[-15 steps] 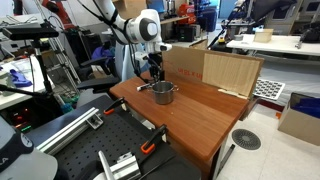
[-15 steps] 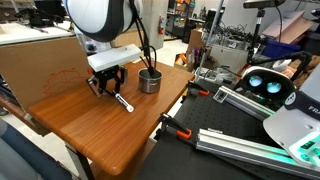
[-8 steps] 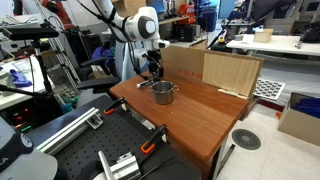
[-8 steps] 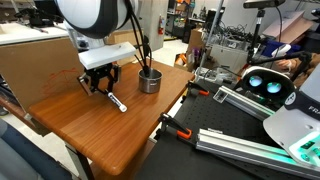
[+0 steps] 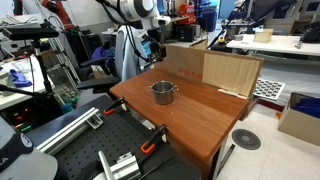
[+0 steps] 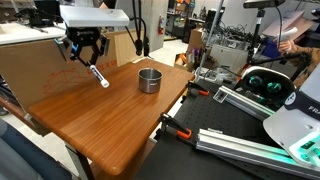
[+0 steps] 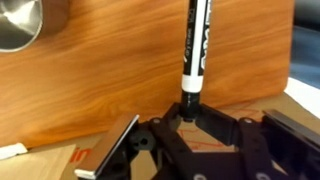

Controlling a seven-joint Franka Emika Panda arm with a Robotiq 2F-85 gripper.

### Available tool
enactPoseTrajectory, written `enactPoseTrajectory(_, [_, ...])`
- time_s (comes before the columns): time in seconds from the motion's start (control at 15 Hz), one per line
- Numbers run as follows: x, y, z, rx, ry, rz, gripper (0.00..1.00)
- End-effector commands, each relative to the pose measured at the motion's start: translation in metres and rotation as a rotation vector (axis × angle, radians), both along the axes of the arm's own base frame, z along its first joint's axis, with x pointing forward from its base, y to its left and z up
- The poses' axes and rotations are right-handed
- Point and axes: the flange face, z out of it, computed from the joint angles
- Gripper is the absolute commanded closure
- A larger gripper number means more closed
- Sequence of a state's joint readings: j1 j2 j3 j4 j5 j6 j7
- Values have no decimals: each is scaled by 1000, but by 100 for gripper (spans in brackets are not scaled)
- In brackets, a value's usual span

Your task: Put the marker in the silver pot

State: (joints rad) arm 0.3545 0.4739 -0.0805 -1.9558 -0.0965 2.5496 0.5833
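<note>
My gripper is shut on the marker, a slim stick with a white body and one dark end, and holds it high above the wooden table. In the wrist view the marker sticks out from between the jaws. The silver pot stands on the table, well apart from the gripper and lower. It also shows in an exterior view and at the top left corner of the wrist view. The gripper hangs above and behind the pot.
The wooden table bears the pot. Large cardboard boxes stand along its back edge, also in an exterior view. Clamps and metal rails lie beside the table. Lab benches and equipment stand around.
The gripper has risen from table level with the marker in it, lifting it well above the table and away from the pot. The pot has not moved.
</note>
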Motion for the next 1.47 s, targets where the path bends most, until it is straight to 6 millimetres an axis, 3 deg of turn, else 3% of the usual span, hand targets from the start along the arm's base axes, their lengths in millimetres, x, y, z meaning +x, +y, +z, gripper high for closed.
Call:
enactPoseTrajectory(0.0, [-15,-16,31,-9,-141,-20,94])
enactPoseTrajectory(0.2, [-24,-41,41,-55,-225,-54,94])
enactPoseTrajectory(0.73, [-54,-90,33,-83,-384,-105,94])
enactPoseTrajectory(1.4, [-84,-109,11,-155,-385,-112,94])
